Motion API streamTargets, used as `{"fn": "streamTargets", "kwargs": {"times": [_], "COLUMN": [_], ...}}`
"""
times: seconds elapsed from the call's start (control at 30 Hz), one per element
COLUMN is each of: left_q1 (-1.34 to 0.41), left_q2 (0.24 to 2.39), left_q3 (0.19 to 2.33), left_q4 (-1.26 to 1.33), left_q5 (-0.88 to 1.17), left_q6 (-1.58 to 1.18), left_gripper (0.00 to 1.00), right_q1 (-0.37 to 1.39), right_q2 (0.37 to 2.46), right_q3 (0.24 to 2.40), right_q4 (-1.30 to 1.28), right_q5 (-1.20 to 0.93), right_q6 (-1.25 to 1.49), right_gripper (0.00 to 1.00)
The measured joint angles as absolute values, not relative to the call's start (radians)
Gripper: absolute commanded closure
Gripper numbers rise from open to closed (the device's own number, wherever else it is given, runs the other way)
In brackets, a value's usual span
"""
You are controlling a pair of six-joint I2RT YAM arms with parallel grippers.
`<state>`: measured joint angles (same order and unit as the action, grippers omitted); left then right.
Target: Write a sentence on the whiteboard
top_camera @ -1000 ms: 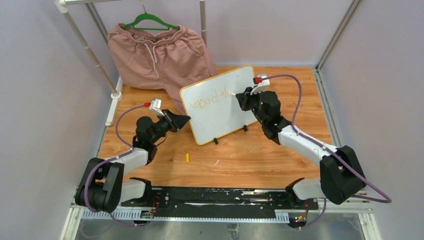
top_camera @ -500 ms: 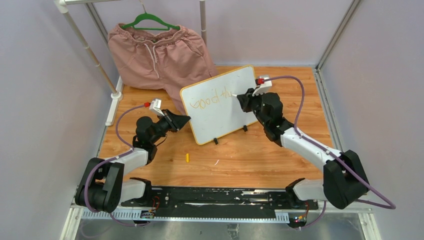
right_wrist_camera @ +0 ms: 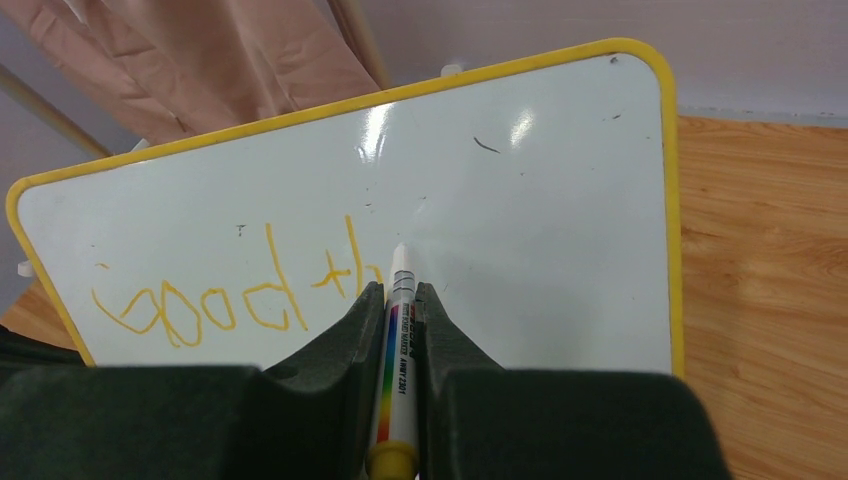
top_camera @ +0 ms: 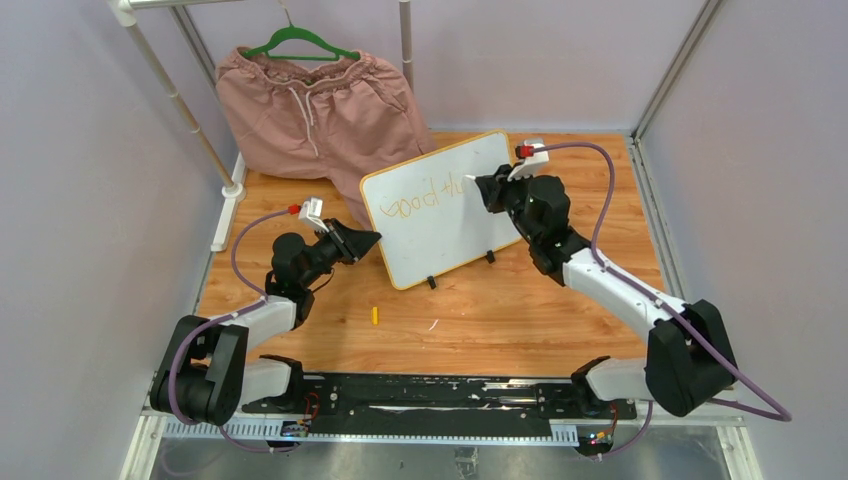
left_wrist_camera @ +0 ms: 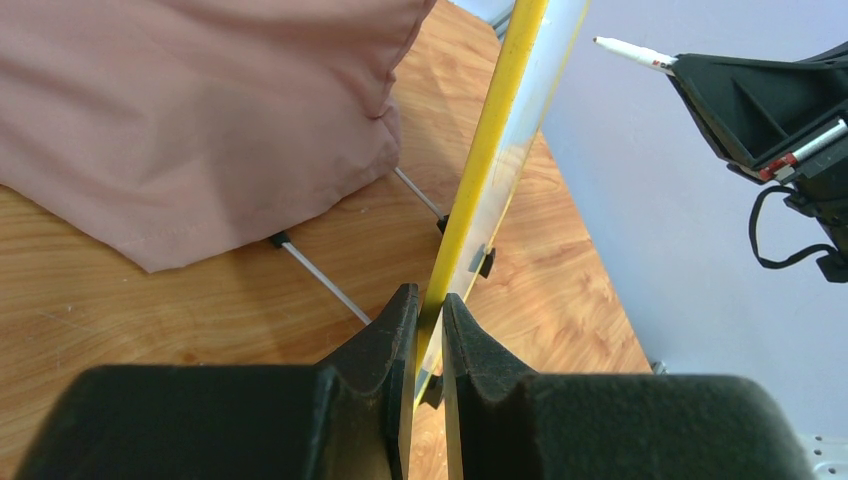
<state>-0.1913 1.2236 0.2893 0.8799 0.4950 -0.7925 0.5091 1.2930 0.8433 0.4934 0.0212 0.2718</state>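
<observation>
The whiteboard (top_camera: 455,225) stands tilted on its two black clip feet, white with a yellow frame (right_wrist_camera: 672,230). My left gripper (top_camera: 372,240) is shut on its left edge; in the left wrist view the yellow edge (left_wrist_camera: 490,140) runs up from between the fingers (left_wrist_camera: 400,330). The sentence (right_wrist_camera: 240,290) reads "good th" in orange along the upper left of the board (top_camera: 420,197). My right gripper (top_camera: 482,188) is shut on a white marker (right_wrist_camera: 400,340) with a rainbow stripe. Its tip sits at the board just right of the "h". The marker (left_wrist_camera: 630,52) also shows in the left wrist view.
Pink shorts (top_camera: 310,105) hang from a green hanger on a white rack behind the board, their hem reaching the wooden table. A small yellow cap (top_camera: 375,315) and a white scrap (top_camera: 433,324) lie on the table in front of the board.
My right gripper has shifted slightly right and up along the board with the marker, and the "h" has been added to. The left gripper and the board have stayed put.
</observation>
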Motion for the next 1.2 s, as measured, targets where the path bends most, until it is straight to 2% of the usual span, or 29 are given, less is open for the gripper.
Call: {"fn": "streamTargets", "kwargs": {"times": [0.77, 1.2], "left_q1": [-0.191, -0.191], "left_q2": [1.224, 1.224], "left_q3": [0.289, 0.289], "left_q4": [0.880, 0.880], "left_q5": [0.497, 0.498], "left_q6": [-0.793, -0.793], "left_gripper": [0.83, 0.83], "right_q1": [0.490, 0.490], "right_q2": [1.340, 1.338], "right_q3": [0.839, 0.760], "right_q4": [0.494, 0.530], "right_q5": [0.019, 0.019], "right_q6": [0.273, 0.295], "right_gripper": [1.00, 1.00]}}
